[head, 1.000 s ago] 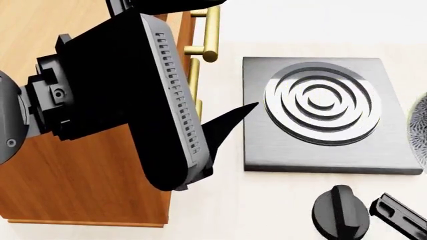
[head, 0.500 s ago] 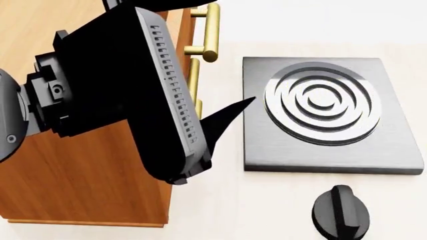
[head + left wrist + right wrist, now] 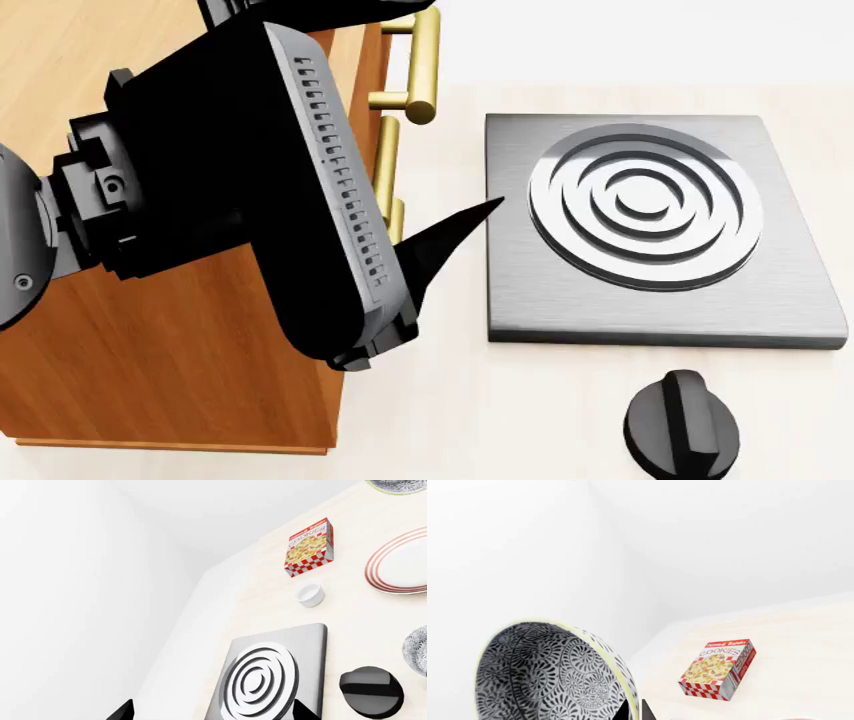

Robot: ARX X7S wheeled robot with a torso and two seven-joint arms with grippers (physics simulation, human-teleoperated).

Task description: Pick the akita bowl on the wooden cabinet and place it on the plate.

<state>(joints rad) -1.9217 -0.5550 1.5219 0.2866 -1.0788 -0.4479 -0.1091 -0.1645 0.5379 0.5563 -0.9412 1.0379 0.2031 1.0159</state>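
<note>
Speckled grey-blue floral akita bowl (image 3: 554, 672) lower left of right wrist frame, tilted, apparently clamped at rim by right gripper | rigid, glossy, slippery, breakable; rim pinch suits | red-ringed white plate (image 3: 400, 562) right edge of left wrist frame | left gripper state: cannot tell

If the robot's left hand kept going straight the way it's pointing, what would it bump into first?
Probably the grey stove: it is at the bottom of the left wrist view, just right of centre, just ahead of the left hand. Depth is unclear, so that is a guess.
</note>
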